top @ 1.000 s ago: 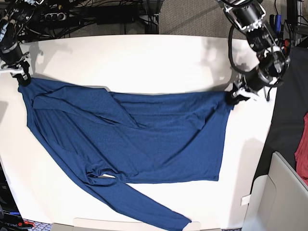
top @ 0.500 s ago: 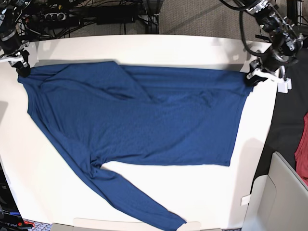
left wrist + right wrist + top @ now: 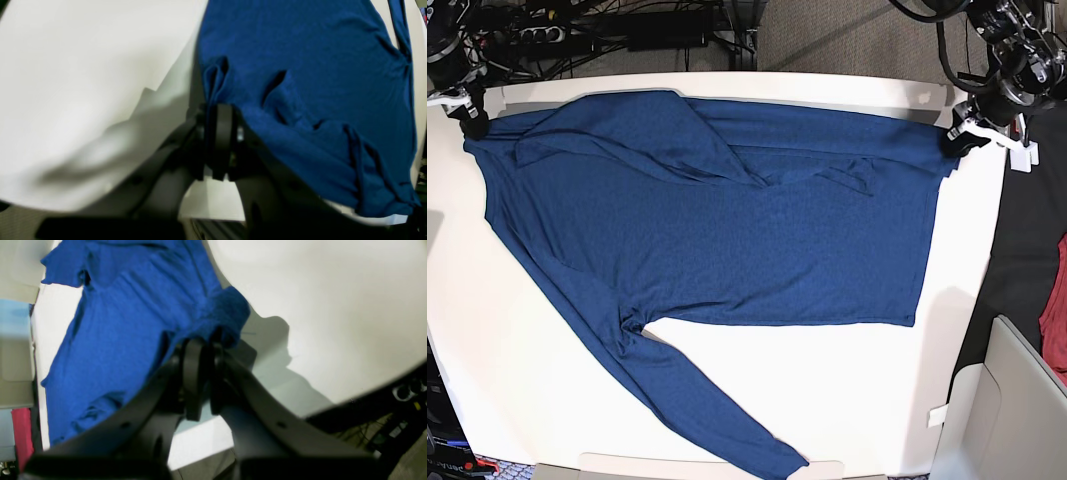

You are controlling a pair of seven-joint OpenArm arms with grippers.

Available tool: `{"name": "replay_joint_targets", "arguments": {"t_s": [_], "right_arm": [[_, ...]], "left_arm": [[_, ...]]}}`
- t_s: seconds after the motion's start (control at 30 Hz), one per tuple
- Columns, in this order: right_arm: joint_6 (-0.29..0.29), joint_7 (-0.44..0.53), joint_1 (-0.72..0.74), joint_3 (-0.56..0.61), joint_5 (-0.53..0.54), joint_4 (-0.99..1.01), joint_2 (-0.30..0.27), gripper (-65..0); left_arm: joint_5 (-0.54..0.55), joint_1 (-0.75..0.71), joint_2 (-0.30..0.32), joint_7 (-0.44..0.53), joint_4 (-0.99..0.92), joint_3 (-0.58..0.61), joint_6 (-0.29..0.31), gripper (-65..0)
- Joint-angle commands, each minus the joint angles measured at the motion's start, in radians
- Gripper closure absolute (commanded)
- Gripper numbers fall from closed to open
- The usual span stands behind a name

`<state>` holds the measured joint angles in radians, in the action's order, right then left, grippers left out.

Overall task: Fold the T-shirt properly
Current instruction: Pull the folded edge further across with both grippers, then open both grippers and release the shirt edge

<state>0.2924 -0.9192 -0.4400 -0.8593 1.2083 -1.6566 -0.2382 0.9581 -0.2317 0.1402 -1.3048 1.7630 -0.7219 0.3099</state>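
The dark blue T-shirt (image 3: 727,230) lies spread across the white table (image 3: 847,400), with one long sleeve trailing to the front edge. Loose folds lie across its upper part. At the far right corner my left gripper (image 3: 955,138) is shut on the shirt's edge. In the left wrist view the left gripper (image 3: 220,111) pinches bunched fabric of the T-shirt (image 3: 300,66). At the far left corner my right gripper (image 3: 472,118) is shut on the other end. The right wrist view shows the right gripper (image 3: 204,341) clamped on a fold of the T-shirt (image 3: 116,340).
Cables and a power strip (image 3: 557,35) run behind the table's far edge. A red cloth (image 3: 1057,330) hangs off to the right over a dark surface, and a pale box (image 3: 1017,400) stands at the front right. The red cloth (image 3: 21,433) also shows in the right wrist view.
Both grippers have carried the shirt's upper edge toward the table's far side. The shirt's body slid back with them and stretched wider. The right-hand end moved outward toward the table's right edge.
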Motion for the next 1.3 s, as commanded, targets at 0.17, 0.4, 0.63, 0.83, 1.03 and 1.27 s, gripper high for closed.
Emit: {"name": "replay_joint_targets", "arguments": {"t_s": [0.17, 0.4, 0.63, 0.83, 1.03, 1.27], "right_arm": [[0.0, 0.024, 0.036, -0.011, -0.034, -0.018, -0.014, -1.7], [-0.008, 0.019, 0.007, -0.11, -0.043, -0.018, 0.009, -9.2], [-0.049, 0.019, -0.016, -0.156, -0.034, -0.043, 0.01, -20.4], [-0.048, 0.019, -0.013, -0.159, -0.032, -0.095, 0.015, -20.4], [-0.048, 0.022, 0.037, -0.16, -0.043, -0.142, 0.013, -20.6], [-0.048, 0.022, 0.206, -0.073, -0.215, -0.144, -0.065, -20.7]], "left_arm": [[0.026, 0.053, -0.003, 0.008, -0.013, -0.002, -0.001, -0.5], [0.026, 0.067, 0.002, 0.009, -0.048, -0.009, -0.004, -11.0], [0.029, 0.007, 0.009, 0.009, -0.044, -0.011, -0.064, -12.9], [0.031, -0.007, 0.019, 0.011, -0.03, -0.038, -0.064, -12.9], [0.032, 0.067, 0.019, 0.008, 0.016, -0.094, -0.061, -12.7], [0.025, 0.249, 0.014, 0.009, -0.039, -0.012, -0.064, -12.9]]}}
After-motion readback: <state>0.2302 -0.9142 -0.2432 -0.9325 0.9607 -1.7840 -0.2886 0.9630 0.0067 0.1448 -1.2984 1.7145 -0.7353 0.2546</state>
